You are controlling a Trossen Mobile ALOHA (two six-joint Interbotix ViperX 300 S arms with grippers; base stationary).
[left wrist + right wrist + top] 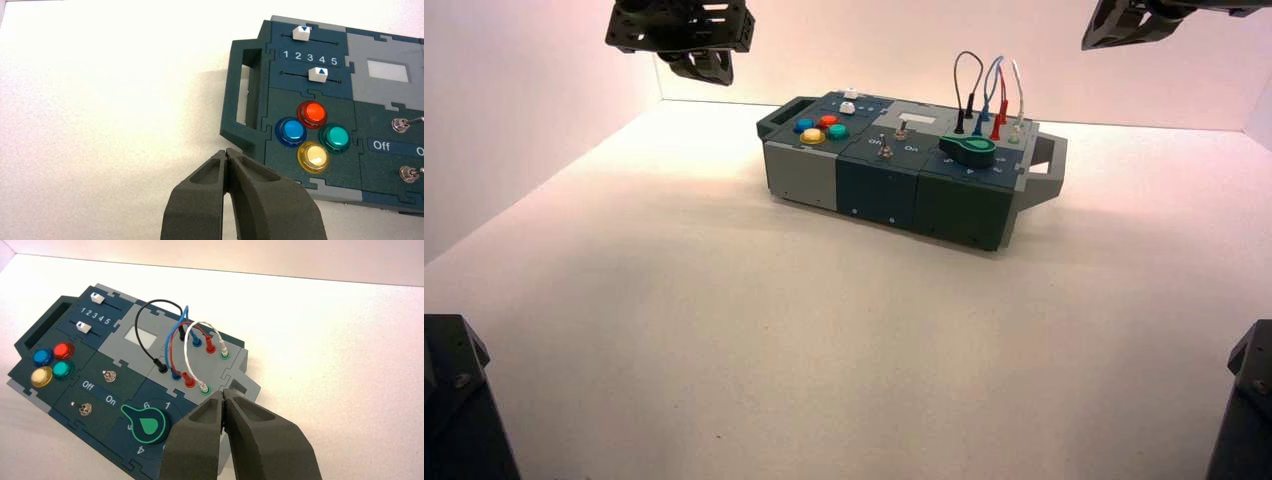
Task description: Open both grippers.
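You have a dark teal-and-grey control box (904,170) toward twelve o'clock on the white tabletop (724,330); its green knob (969,150) sits right of four coloured round buttons (822,128).

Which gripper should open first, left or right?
Either, but I'd start left: the left gripper is shut over bare table beside the box's handle, while the shut right gripper sits near the wires.

The left hand (227,152) is hovering at eleven o'clock, fingertips touching; the right hand (223,394), at one o'clock, is seemingly pinching closed too.
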